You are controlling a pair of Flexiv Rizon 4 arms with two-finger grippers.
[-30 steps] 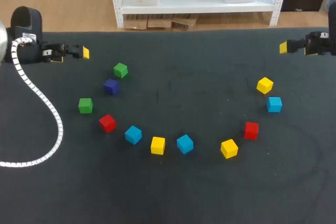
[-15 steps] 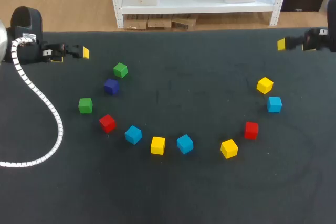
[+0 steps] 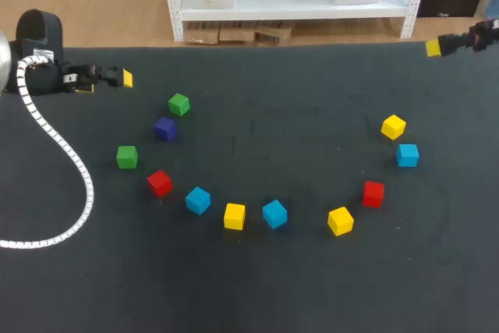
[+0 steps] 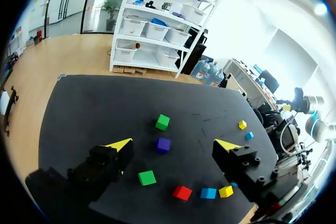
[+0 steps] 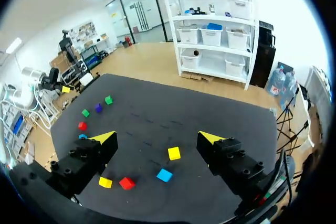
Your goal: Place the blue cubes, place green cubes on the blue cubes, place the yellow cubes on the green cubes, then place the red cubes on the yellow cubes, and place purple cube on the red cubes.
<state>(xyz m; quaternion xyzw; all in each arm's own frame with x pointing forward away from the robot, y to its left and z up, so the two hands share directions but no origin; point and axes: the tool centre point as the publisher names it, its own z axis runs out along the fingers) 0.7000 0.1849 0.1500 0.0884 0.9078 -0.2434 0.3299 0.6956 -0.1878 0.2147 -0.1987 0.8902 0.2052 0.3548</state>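
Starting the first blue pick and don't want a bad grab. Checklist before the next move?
1. The left tool open and empty: ok.
2. The right tool open and empty: ok.
3. The left blue cube, middle blue cube and right blue cube uncovered: ok.
4. Nothing stacked, every cube alone on the table: ok.
5. The cable apart from the cubes: ok.
6. Finger room between the middle blue cube and the yellow cube beside it: cannot tell.
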